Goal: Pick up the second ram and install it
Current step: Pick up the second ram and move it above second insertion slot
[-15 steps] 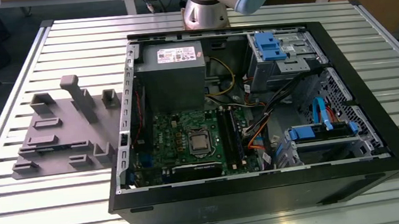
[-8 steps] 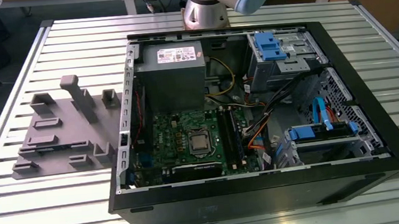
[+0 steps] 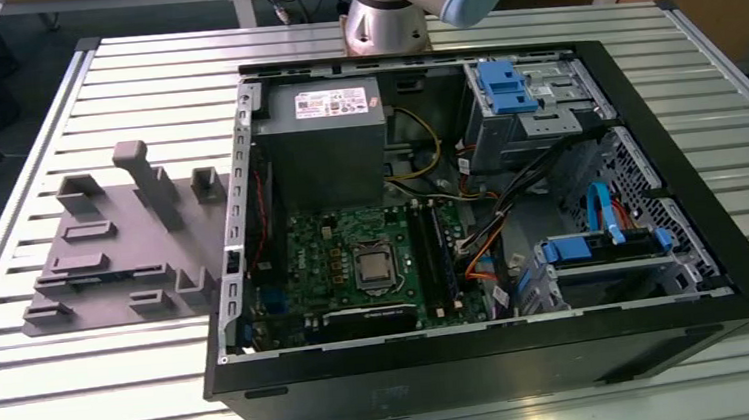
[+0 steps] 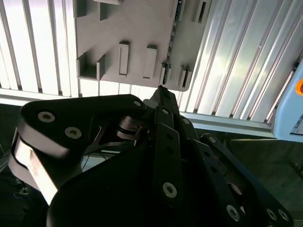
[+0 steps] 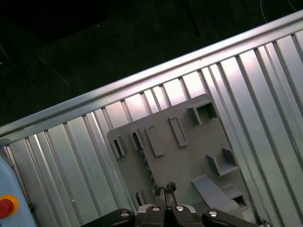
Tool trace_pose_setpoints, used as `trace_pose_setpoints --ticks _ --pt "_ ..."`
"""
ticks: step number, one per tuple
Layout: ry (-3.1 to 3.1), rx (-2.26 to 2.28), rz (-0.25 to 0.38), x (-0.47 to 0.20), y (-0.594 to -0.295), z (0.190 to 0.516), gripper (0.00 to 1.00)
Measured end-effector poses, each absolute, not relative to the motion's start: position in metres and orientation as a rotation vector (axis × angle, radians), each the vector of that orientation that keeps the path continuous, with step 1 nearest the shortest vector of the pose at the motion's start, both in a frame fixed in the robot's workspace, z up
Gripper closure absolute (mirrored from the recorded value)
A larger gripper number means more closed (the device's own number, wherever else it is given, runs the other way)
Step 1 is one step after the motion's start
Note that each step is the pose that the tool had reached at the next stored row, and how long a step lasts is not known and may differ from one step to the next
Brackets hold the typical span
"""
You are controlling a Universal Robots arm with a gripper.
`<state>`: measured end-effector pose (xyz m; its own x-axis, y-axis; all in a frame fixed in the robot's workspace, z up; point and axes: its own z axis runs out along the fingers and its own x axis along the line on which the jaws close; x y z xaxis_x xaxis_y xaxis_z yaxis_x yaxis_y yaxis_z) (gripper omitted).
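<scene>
First wrist view: fingers (image 5: pixel 163 190) together, tips touching, nothing visible btw them. Second wrist view shows the fingers (image 4: pixel 161 92) the same way, coming to one point. They hang above the grey fixture (image 5: pixel 189 156), clear of it, not touching any block.

Ram (image 5: pixel 147 169): thin dark strip w/ a toothed edge, standing on edge in a fixture slot near one long side and seen edge-on, so chips can't be made out. In the second wrist view the ram (image 4: pixel 166 70) runs along that same side of the fixture (image 4: pixel 128 28), btw small upright blocks. Its near end sits just past the fingertips as pictured. Fingers are apart from it.

Exterior view: fixture (image 3: pixel 111 261) lies flat on the slatted worktop (image 3: pixel 95 392). Open PC case (image 3: pixel 494 361) stands just beside the fixture, on the exterior view's right of it. Inside the case, the green mobo (image 3: pixel 352 262) is near the wall closest to the fixture, w/ the grey PSU (image 3: pixel 321 124) beside it. Arm (image 3: pixel 387 18) rises at the worktop's far edge, behind the case, well apart from the fixture.
</scene>
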<state>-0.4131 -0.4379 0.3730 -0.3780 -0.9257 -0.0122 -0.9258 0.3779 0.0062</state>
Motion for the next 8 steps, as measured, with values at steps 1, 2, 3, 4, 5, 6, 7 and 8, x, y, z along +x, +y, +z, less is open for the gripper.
trace_pose_setpoints --ticks 1,2,3,4,5,6,7,8 --pt "2.602 -1.748 0.019 -0.4131 -0.4379 0.3730 0.89" --pt "2.601 -1.749 0.019 -0.4131 -0.4379 0.3730 0.89" --pt "2.601 -1.750 0.019 -0.4131 -0.4379 0.3730 0.89" --pt "2.601 -1.750 0.019 -0.4131 -0.4379 0.3730 0.89" --pt "2.601 -1.750 0.019 -0.4131 -0.4379 0.3730 0.89" --pt "2.601 -1.750 0.019 -0.4131 -0.4379 0.3730 0.89" --pt "2.601 -1.750 0.019 -0.4131 -0.4379 0.3730 0.89" --pt "2.601 -1.750 0.019 -0.4131 -0.4379 0.3730 0.89"
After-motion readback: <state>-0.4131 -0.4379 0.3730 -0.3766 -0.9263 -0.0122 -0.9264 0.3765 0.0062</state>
